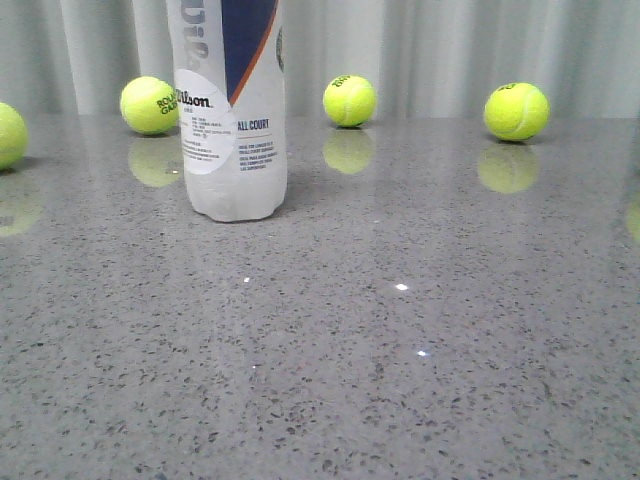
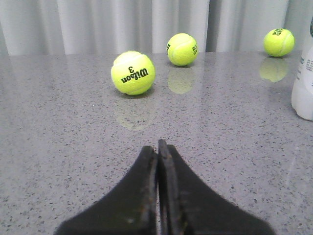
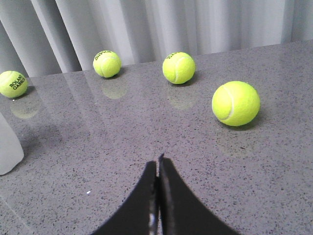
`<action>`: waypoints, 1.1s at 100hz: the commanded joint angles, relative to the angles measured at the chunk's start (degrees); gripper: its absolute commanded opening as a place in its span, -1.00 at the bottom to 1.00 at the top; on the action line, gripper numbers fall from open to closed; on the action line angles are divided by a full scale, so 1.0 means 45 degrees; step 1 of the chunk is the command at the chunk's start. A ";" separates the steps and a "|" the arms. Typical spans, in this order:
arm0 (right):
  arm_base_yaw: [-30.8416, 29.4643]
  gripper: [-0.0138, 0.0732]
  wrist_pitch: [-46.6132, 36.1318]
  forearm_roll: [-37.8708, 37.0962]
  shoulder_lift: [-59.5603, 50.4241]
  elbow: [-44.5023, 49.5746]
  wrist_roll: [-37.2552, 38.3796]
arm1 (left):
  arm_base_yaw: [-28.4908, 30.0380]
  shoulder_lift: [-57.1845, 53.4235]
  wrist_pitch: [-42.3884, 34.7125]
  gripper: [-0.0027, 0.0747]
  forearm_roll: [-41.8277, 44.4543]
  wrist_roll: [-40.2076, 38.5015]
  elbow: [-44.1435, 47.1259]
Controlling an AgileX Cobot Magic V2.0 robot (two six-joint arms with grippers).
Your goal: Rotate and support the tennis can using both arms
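The tennis can [image 1: 233,110] stands upright on the grey speckled table, left of centre in the front view; its top is cut off by the frame. It is white with a navy section and an orange stripe. Its base shows at the edge of the left wrist view [image 2: 304,81] and of the right wrist view [image 3: 9,144]. My left gripper [image 2: 157,147] is shut and empty, low over the table, apart from the can. My right gripper [image 3: 158,161] is shut and empty, also apart from the can. Neither gripper shows in the front view.
Yellow tennis balls lie along the back of the table [image 1: 400,330]: one [image 1: 150,104] left of the can, one [image 1: 350,100] right of it, one [image 1: 516,111] further right, one [image 1: 8,135] at the left edge. A ball [image 2: 133,72] lies ahead of the left gripper, another [image 3: 235,103] ahead of the right. Grey curtains hang behind.
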 commanded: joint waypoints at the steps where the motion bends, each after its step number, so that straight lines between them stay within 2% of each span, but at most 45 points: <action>1: -0.0055 -0.83 -0.0945 0.0008 0.0123 -0.0318 -0.0018 | 0.0031 -0.0508 -0.0969 -0.99 -0.0026 0.0000 0.0604; 32: -0.0055 -0.83 -0.1009 -0.0006 0.0123 -0.0303 -0.0018 | 0.0031 -0.0508 -0.0969 -0.99 -0.0026 0.0000 0.0604; 46: -0.0160 -0.83 -0.2227 -0.0086 0.0123 0.0388 -0.0018 | 0.0031 -0.0508 -0.0969 -0.99 -0.0026 0.0000 0.0604; 68: -0.1256 -0.83 -0.4327 -0.0098 0.0123 0.1912 -0.0336 | 0.0031 -0.0508 -0.0969 -0.99 -0.0026 0.0000 0.0604; 91: -0.2982 -0.83 -0.4496 -0.0106 -0.0343 0.3408 -0.0355 | 0.0031 -0.0508 -0.0969 -0.99 -0.0026 0.0000 0.0604; 110: -0.3097 -0.83 -0.4362 -0.0106 -0.1902 0.4502 -0.0355 | 0.0031 -0.0508 -0.0969 -0.99 -0.0026 0.0000 0.0604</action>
